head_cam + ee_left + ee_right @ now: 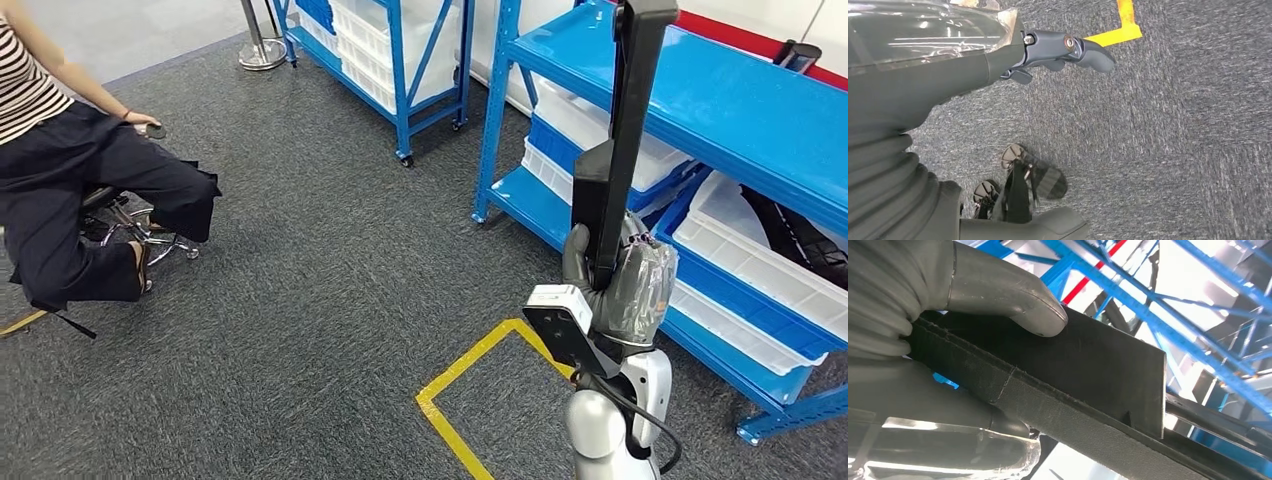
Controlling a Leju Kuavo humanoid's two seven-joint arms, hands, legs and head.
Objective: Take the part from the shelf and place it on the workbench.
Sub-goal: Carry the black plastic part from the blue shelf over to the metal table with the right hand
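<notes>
The part is a long, flat black piece standing upright in front of the blue shelf. My right hand grips its lower end, raised beside the shelf's lower tiers. In the right wrist view my thumb presses on the part's flat black face and the darker fingers wrap under its ribbed edge. In the left wrist view my left hand hangs over the grey carpet with its fingers apart and nothing in it.
White bins fill the shelf's lower tiers at the right. A second blue shelf stands at the back. A person sits on a wheeled chair at the left. Yellow tape marks the carpet in front of me.
</notes>
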